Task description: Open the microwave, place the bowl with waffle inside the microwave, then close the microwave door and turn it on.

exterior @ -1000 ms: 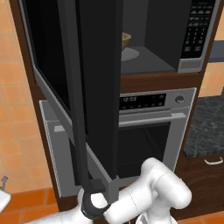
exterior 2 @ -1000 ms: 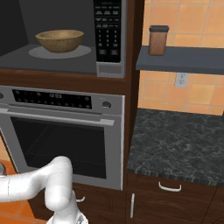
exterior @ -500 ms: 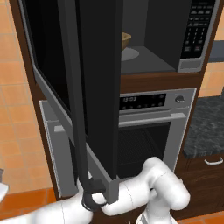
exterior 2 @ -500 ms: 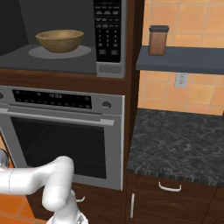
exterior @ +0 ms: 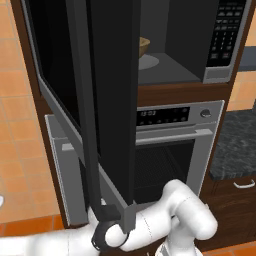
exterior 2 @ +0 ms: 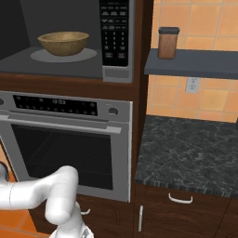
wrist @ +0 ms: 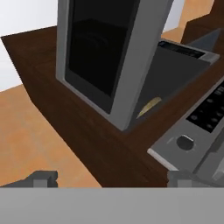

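Left base view: microwave door [exterior: 107,95] half hides bowl [exterior: 144,46]; jaws spread, empty

The arm [exterior: 170,220] is glossy white, built of smooth rounded tube segments with bulbous elbows, a dark ring at one joint, and two small grey-dark fingertips [wrist: 41,178] on the gripper [wrist: 111,179].
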